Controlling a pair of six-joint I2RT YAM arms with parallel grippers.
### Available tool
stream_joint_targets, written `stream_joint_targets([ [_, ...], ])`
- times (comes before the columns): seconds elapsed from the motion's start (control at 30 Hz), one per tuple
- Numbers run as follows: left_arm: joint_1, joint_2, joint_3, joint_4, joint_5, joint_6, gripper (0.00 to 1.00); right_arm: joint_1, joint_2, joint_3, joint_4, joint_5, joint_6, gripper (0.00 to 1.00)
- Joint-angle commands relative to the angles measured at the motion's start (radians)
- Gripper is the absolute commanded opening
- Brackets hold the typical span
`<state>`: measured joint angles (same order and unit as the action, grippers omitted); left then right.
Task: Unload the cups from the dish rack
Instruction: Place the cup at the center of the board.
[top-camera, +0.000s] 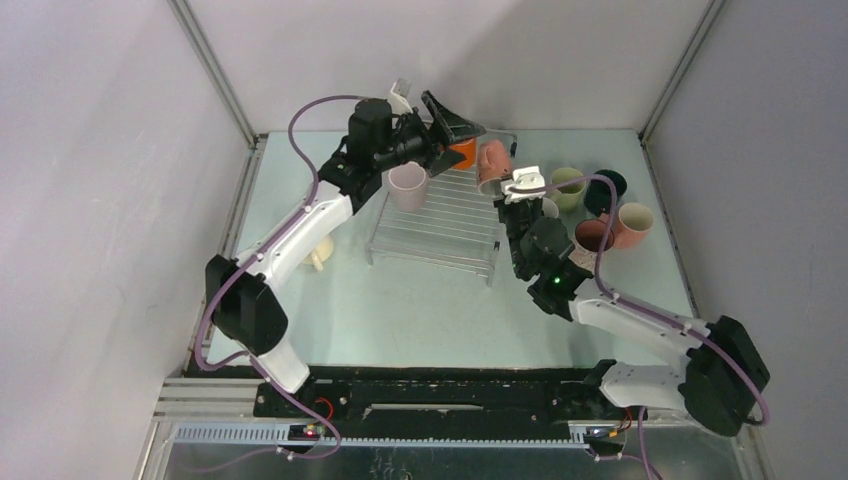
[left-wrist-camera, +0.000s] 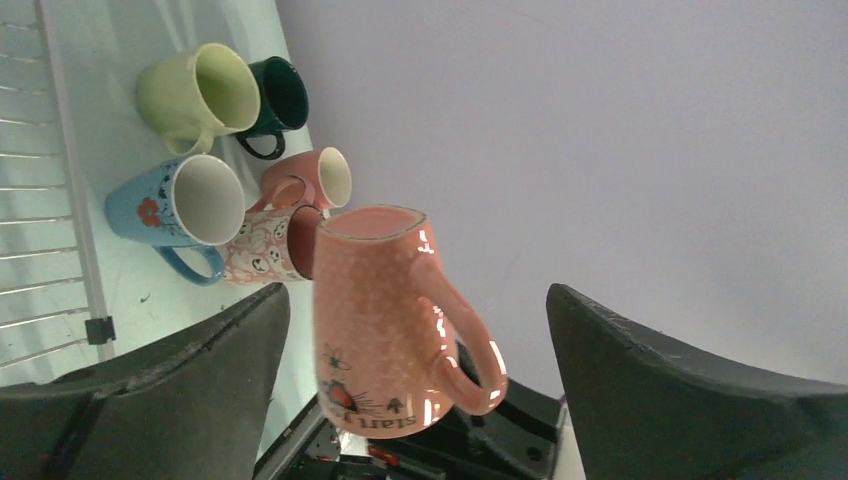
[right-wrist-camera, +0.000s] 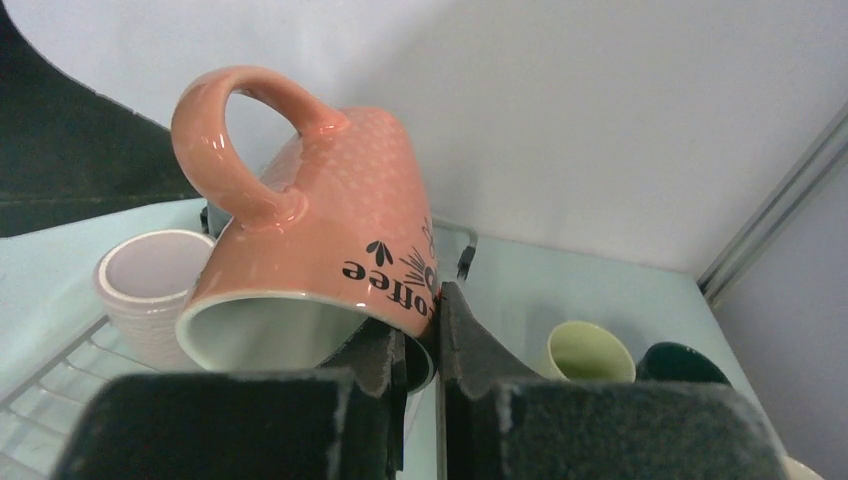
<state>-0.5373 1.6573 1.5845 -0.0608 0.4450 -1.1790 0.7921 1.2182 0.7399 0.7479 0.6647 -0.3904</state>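
Mug in the air, and my right claw (right-wrist-camera: 437, 310) is pinched tight on the rim of the speckled pink mug (right-wrist-camera: 320, 250), tilting it so its mouth faces back toward my right wrist. It hangs by the far right corner of the dish rack (top-camera: 440, 230), clear of the wires. My left claw (top-camera: 452, 135) is spread wide, its fingertips just short of that same mug, neither one touching it.

On the rack, a lilac mug (top-camera: 407, 187) stands upright near the left edge, and an orange mug (top-camera: 462, 152) peeks out at the back beside my left fingers.

Over on the right of the counter (top-camera: 420, 310) there's a tight cluster: pale green cup (left-wrist-camera: 195, 95), dark teal cup (left-wrist-camera: 280, 95), blue cup (left-wrist-camera: 175, 205), patterned pink cup (left-wrist-camera: 265, 245) and salmon cup (left-wrist-camera: 320, 178).

A cream mug (top-camera: 320, 252) sits left of the rack, partly under my left arm.
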Motion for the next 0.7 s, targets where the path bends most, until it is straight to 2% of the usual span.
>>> stream_joint_targets([
  [0.0, 0.000, -0.076, 0.024, -0.046, -0.042, 0.110, 1.00, -0.004, -0.110, 0.128, -0.347, 0.038, 0.220, 0.00],
  [0.2, 0.007, -0.124, 0.008, -0.089, -0.076, 0.202, 1.00, -0.063, -0.205, 0.249, -0.826, 0.003, 0.471, 0.00],
  [0.4, 0.002, -0.194, -0.045, -0.128, -0.095, 0.315, 1.00, -0.156, -0.244, 0.365, -1.268, -0.133, 0.699, 0.00],
  [0.53, -0.027, -0.258, -0.094, -0.167, -0.124, 0.399, 1.00, -0.227, -0.224, 0.411, -1.504, -0.254, 0.807, 0.00],
  [0.67, -0.065, -0.303, -0.134, -0.210, -0.147, 0.471, 1.00, -0.286, -0.190, 0.416, -1.661, -0.366, 0.857, 0.00],
])
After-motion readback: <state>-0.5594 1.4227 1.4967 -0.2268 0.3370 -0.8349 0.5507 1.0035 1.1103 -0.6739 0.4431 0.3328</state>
